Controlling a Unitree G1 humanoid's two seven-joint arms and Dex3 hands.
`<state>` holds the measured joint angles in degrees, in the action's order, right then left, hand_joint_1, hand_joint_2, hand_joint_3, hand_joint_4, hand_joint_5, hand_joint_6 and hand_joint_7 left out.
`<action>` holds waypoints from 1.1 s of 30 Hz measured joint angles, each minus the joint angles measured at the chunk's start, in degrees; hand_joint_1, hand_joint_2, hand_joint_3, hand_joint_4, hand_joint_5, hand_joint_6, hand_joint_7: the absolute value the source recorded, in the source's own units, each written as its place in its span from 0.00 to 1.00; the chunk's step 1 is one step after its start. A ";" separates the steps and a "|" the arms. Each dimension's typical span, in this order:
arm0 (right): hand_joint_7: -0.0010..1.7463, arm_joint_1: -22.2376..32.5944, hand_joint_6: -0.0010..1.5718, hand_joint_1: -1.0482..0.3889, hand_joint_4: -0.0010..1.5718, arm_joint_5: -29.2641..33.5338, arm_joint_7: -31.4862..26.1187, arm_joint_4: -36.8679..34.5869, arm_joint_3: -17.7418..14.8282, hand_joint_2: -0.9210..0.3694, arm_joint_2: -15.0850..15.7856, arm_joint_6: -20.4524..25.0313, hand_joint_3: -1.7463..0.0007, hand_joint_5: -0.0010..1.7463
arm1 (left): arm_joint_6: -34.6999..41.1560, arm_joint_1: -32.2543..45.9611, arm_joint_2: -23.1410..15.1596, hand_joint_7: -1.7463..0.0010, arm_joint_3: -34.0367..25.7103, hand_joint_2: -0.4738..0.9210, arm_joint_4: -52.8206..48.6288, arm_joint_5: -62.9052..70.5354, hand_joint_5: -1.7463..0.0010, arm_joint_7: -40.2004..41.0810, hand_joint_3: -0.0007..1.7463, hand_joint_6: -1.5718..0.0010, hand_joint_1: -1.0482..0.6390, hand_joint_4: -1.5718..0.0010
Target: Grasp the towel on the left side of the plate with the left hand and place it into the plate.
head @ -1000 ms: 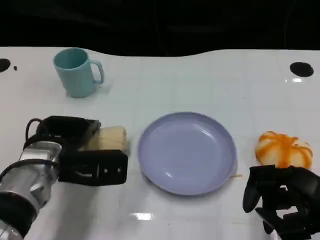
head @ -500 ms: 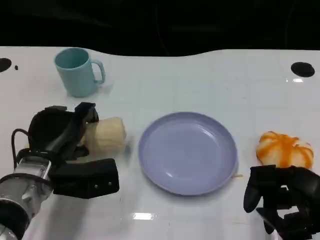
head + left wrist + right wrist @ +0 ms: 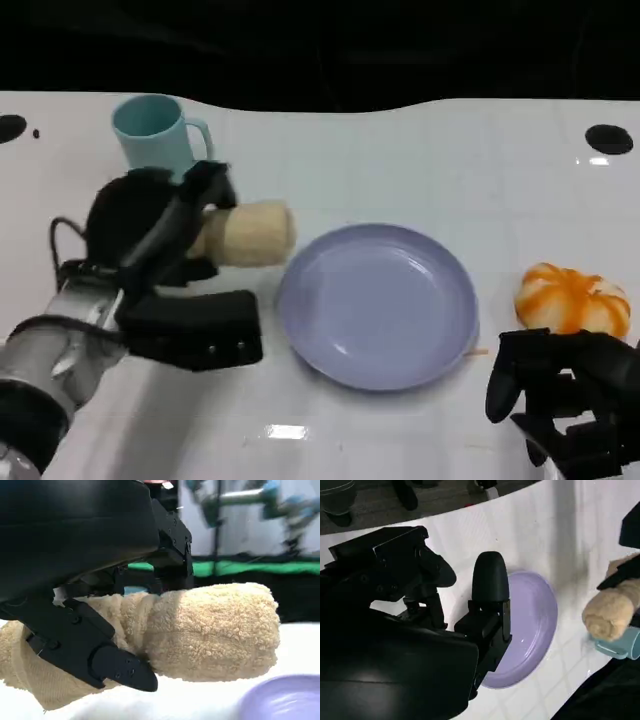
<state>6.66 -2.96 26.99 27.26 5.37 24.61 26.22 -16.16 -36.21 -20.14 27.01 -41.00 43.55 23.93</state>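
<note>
I have the towel (image 3: 243, 233) in my left hand (image 3: 160, 235) — a rolled, cream-coloured bundle, gripped around its middle with one end sticking out toward the plate (image 3: 376, 304). In the head view it sits above the white surface (image 3: 400, 160), just left of the plate's rim and not yet over it. The wrist view on that side shows the fingers (image 3: 107, 647) wrapped around the roll, one across its front and others over the top, with the fluffy end of the towel (image 3: 210, 632) beyond them and a sliver of the lilac plate (image 3: 285, 700) in the corner below.

The plate itself is bare, lying flat in the middle of the surface. Behind my left hand stands a teal mug (image 3: 155, 130), handle pointing right — partly hidden by the hand from the head camera.

My right hand (image 3: 560, 400) rests low at the near right, fingers curled in loosely and holding nothing. Just beyond it lies an orange-and-white striped thing (image 3: 572, 298), soft-looking; I can't tell what it is, or whether the hand touches it. From the right wrist camera I see those fingers (image 3: 490, 587) over the plate (image 3: 532, 625), and the towel (image 3: 612, 607) at the far side beside the mug (image 3: 625, 647).
</note>
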 measured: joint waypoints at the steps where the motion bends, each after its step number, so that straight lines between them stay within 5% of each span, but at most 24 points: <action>1: 0.82 -0.14 0.41 0.80 0.41 0.01 -0.19 -0.10 0.02 0.17 -0.08 0.12 0.47 0.96 | -0.46 -0.04 0.28 0.03 0.00 0.77 1.31 -0.38 0.00 -1.18 0.47 0.58 0.50 0.45; 4: 0.83 -0.29 0.41 0.80 0.41 0.00 -0.52 -0.57 0.21 0.16 -0.41 0.13 0.46 0.97 | -0.78 -0.04 1.11 0.26 0.05 0.74 3.74 -0.60 0.00 -3.75 0.52 0.51 0.50 0.46; 6: 0.83 -0.32 0.41 0.80 0.41 -0.03 -0.49 -1.08 0.23 0.17 -0.51 0.13 0.46 0.97 | -0.77 -0.04 1.72 0.09 0.06 0.69 4.37 -0.59 0.00 -4.80 0.54 0.56 0.51 0.46; 9: 0.84 -0.32 0.41 0.79 0.41 -0.03 -0.38 -1.39 0.23 0.18 -0.51 -0.17 0.44 0.97 | -1.06 -0.04 2.96 0.01 0.21 0.66 5.37 -0.59 0.00 -5.59 0.57 0.59 0.51 0.46; 14: 0.83 -0.32 0.41 0.78 0.41 0.00 -0.39 -1.34 0.35 0.19 -0.51 -0.44 0.44 0.97 | -2.72 -0.09 5.06 0.03 0.75 0.65 5.88 -0.51 0.00 -6.75 0.64 0.58 0.50 0.46; 16: 0.83 -0.32 0.41 0.78 0.42 0.00 -0.39 -1.33 0.41 0.19 -0.51 -0.44 0.44 0.96 | -2.88 -0.31 5.90 0.15 1.50 0.69 5.84 -0.34 0.00 -7.79 0.56 0.53 0.49 0.46; 22: 0.82 -0.35 0.41 0.78 0.42 0.10 -0.39 -0.88 0.88 0.19 -0.49 -0.41 0.45 0.96 | -1.40 -1.45 9.39 0.10 3.33 0.75 4.98 1.09 0.00 -10.31 0.45 0.57 0.49 0.48; 24: 0.82 -0.33 0.41 0.78 0.42 0.13 -0.39 -0.47 0.93 0.19 -0.46 -0.36 0.45 0.96 | -0.84 -1.59 10.57 0.23 3.95 0.80 4.00 1.23 0.04 -10.74 0.36 0.56 0.49 0.53; 26: 0.82 -0.27 0.41 0.78 0.42 0.12 -0.38 0.16 0.93 0.19 -0.43 -0.23 0.45 0.96 | -0.74 -1.59 11.62 0.46 4.15 0.91 3.14 0.81 0.20 -11.30 0.18 0.50 0.49 0.53; 30: 0.82 0.04 0.41 0.78 0.41 0.11 -0.23 0.62 0.91 0.20 -0.28 -0.17 0.44 0.96 | -1.07 -1.72 11.92 0.91 4.17 0.99 3.28 -1.17 0.53 -16.94 0.05 0.68 0.44 0.66; 33: 0.83 0.09 0.42 0.78 0.42 0.10 -0.05 0.73 0.80 0.20 0.19 -0.17 0.44 0.97 | 0.10 -1.77 10.93 0.99 4.82 1.00 4.77 -1.18 0.74 -23.03 0.01 0.82 0.33 0.79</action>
<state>6.76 -2.86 26.94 28.00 6.18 24.79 26.06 -16.05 -37.99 -9.21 31.83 -36.23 42.37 0.90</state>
